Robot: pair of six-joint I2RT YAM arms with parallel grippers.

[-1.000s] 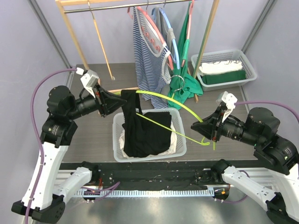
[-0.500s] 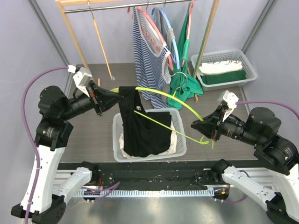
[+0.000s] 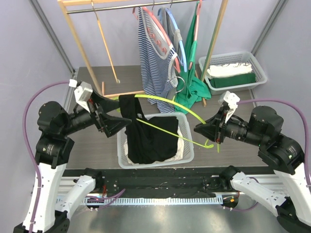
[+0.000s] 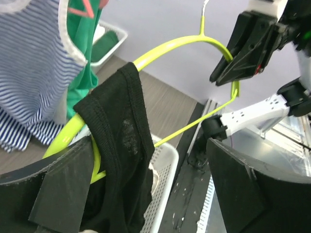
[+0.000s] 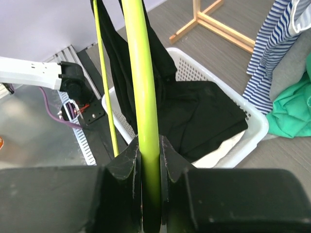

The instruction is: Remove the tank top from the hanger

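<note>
The tank top [image 3: 130, 108] is plain black, on a lime-green hanger [image 5: 145, 97]. The central basket [image 3: 188, 145] is white. At 12 o'clock hangs a striped top [image 3: 150, 68] in blue and white, with a green garment [image 3: 193, 92] toward 1 o'clock. The tabletop [image 3: 97, 145] shows grey-brown wood grain.

Black tank top [image 3: 146, 136] is hanging by one strap off one end of the tilted lime-green hanger [image 5: 145, 97], body drooping into white basket [image 3: 190, 145].
</note>
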